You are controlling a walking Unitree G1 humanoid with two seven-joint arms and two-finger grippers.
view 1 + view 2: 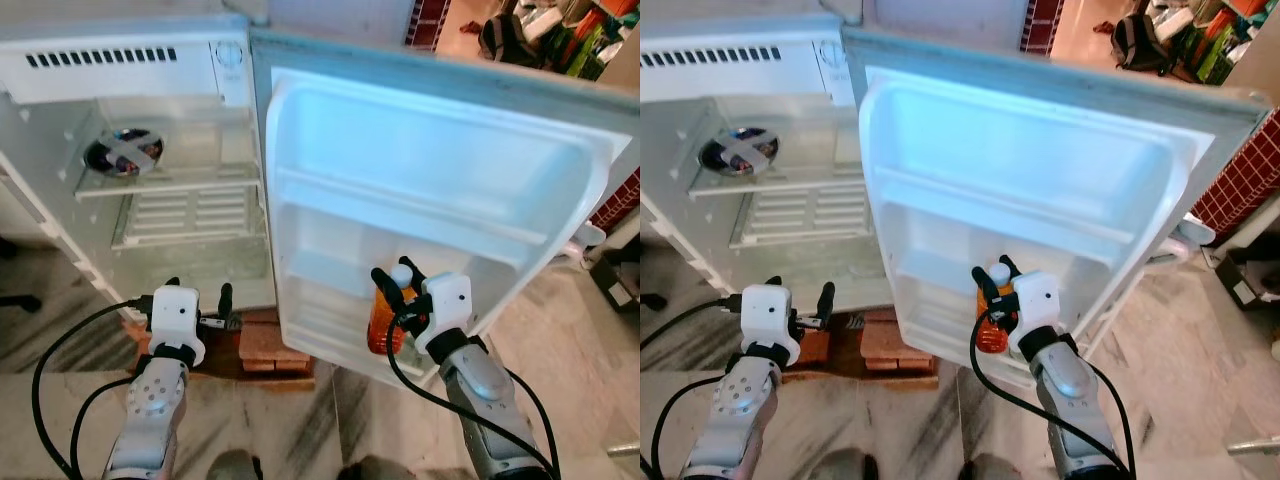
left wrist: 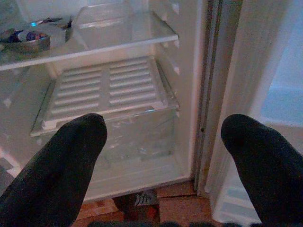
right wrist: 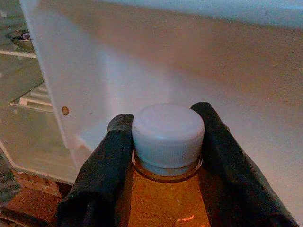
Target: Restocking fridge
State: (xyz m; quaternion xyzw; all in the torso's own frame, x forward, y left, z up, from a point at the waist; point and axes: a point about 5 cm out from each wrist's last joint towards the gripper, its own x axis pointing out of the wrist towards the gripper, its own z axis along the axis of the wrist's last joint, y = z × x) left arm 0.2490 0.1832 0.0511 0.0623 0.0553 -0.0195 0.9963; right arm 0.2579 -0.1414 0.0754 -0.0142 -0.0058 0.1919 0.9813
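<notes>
Nearest me, right arm: forearm raised and reaching forward, the right gripper (image 1: pixel 402 283) closed on an orange bottle (image 1: pixel 381 322) just under its white cap (image 3: pixel 167 131). One black finger (image 3: pixel 106 161) presses each side of the neck. The bottle stands upright against the lower part of the open fridge door (image 1: pixel 420 190), by the bottom door shelf (image 1: pixel 940 325). I cannot tell whether its base rests on that shelf; the wrist housing covers part of its body.

Left arm: forearm raised likewise, the left gripper (image 1: pixel 200 302) held low before the fridge interior (image 1: pixel 150 150), fingers (image 2: pixel 61 165) spread wide, nothing between them.

Below the cabinet: bricks (image 1: pixel 265 345) under its front edge.

Inside, lower level: a slatted white cover (image 2: pixel 106 87) over a clear drawer (image 2: pixel 137 137). Above it, a glass shelf (image 2: pixel 94 45) carrying a round metal dish (image 1: pixel 122 153); its contents are too blurred to name.

Far background, beyond the door top: bags and clutter (image 1: pixel 545 35), cut off by the frame.
</notes>
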